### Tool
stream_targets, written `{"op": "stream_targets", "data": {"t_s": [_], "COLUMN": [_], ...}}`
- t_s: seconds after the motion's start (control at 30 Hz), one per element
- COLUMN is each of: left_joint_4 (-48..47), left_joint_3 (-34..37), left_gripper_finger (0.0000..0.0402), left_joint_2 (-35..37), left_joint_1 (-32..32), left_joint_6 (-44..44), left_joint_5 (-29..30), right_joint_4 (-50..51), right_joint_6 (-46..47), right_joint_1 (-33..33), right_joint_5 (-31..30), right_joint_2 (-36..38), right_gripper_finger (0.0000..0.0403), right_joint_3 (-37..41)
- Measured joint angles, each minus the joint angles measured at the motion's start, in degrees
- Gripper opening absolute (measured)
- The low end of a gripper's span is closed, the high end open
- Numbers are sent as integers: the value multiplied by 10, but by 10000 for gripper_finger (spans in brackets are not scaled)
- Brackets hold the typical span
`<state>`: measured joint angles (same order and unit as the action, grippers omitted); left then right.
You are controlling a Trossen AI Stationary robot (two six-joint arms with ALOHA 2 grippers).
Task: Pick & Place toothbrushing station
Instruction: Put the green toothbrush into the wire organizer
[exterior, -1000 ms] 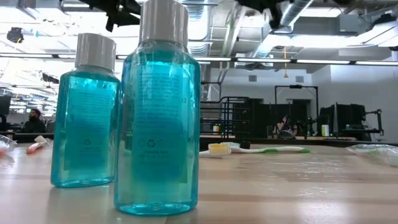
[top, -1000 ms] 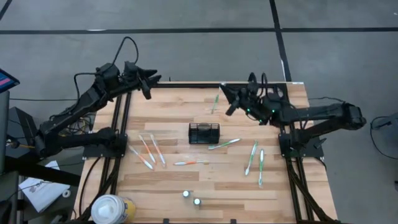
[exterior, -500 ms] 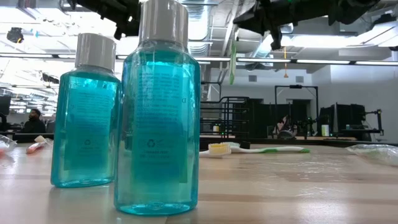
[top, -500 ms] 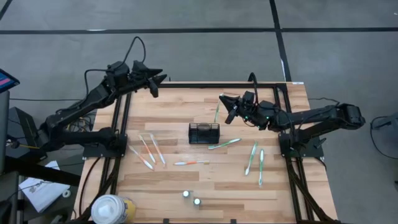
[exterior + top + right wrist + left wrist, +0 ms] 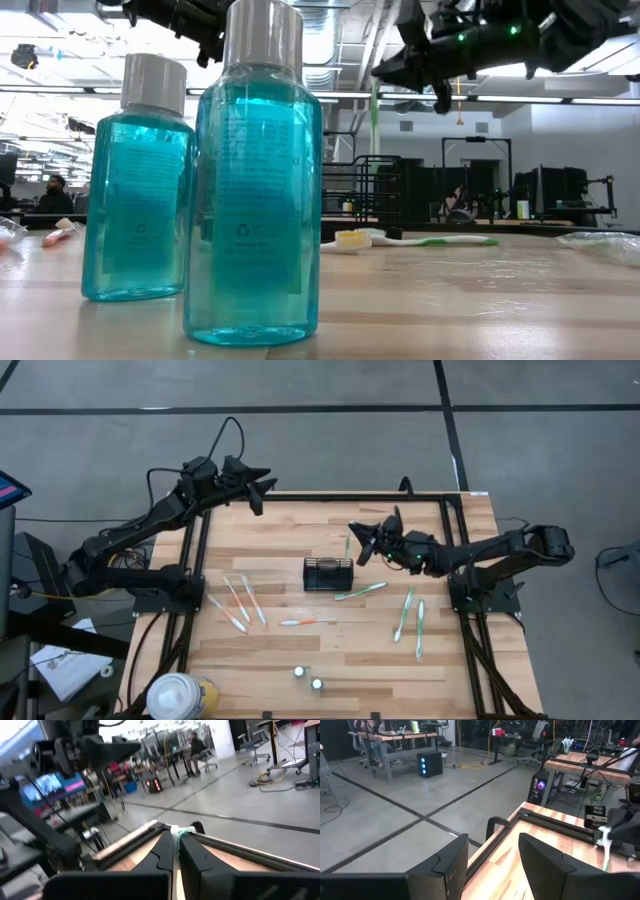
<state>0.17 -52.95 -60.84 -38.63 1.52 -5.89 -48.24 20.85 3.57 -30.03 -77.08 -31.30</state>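
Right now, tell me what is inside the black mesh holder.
From above, the black mesh holder shows only its dark wire grid; no toothbrush stands in it. The right gripper holds a green toothbrush beside it. The holder's bottom is too dark to check.

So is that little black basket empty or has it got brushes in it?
Empty: the overhead view shows nothing inside the basket; brushes lie around it, and the right gripper holds one in the air.

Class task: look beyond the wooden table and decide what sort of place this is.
Probably a robotics lab or open workshop: bare grey concrete floor with dark lines, computer towers with glowing lights, and rows of workbenches.
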Motion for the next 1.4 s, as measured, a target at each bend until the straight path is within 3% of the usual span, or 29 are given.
{"op": "stream_targets", "data": {"t_s": [0.7, 1.17, 1.4], "left_joint_4": [19, 30, 31], "left_joint_3": [0, 0, 7], "left_gripper_finger": [170, 170, 170], "left_joint_2": [5, 3, 3], "left_joint_1": [1, 7, 7], "left_joint_6": [-13, -56, -58], "left_joint_5": [-4, -12, -15], "right_joint_4": [-31, -32, -33], "right_joint_6": [-53, -207, -223], "right_joint_1": [-31, -47, -42], "right_joint_5": [21, 16, 43], "right_joint_2": [-43, -47, -50], "right_gripper_finger": [0, 0, 0], "right_joint_3": [6, 6, 6]}}
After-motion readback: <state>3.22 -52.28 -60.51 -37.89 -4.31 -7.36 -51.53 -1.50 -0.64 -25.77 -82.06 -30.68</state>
